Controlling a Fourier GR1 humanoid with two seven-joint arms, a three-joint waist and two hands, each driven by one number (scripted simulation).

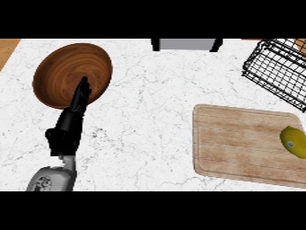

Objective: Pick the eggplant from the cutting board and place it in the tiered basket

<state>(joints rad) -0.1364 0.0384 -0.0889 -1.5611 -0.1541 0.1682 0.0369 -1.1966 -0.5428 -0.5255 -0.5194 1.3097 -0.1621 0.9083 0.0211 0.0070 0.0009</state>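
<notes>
eggplant (295, 141): small, oval, yellow all over despite the name; smooth glossy skin, a tiny dark mark near its left side. Long axis runs diagonally, upper end toward the board's far edge.
eggplant location: lying on the cutting board (248, 146), close to the board's right edge, about mid-height. Nothing touching it.
cutting board: pale wood, rectangular with rounded corners, visible grain in bands across the face, a thin raised or routed border line just inside the rim. Sits slightly skewed on the counter.
tiered basket (284, 74): black wire mesh, open grid, boxy and angular; beyond the board's far right corner, partly cut off by the view's right side. Apart from the board.
counter (155, 103): white marble-look stone with fine grey veining; board rests flat on it. Strip of tan wood surface beyond the counter's left edge.
plate (72, 75): dark brown wood, round, concentric grain rings; well left of the board, toward the far side.
left hand (72, 119): black, fingers straight and held together, pointing away, tips overlapping the plate's middle. Holding nothing. Grey forearm below it. Well left of the board.
right hand: not in view.
grey object (185, 44): light grey block with dark sides at the counter's far edge, beyond the board; can't tell what it is.
</notes>
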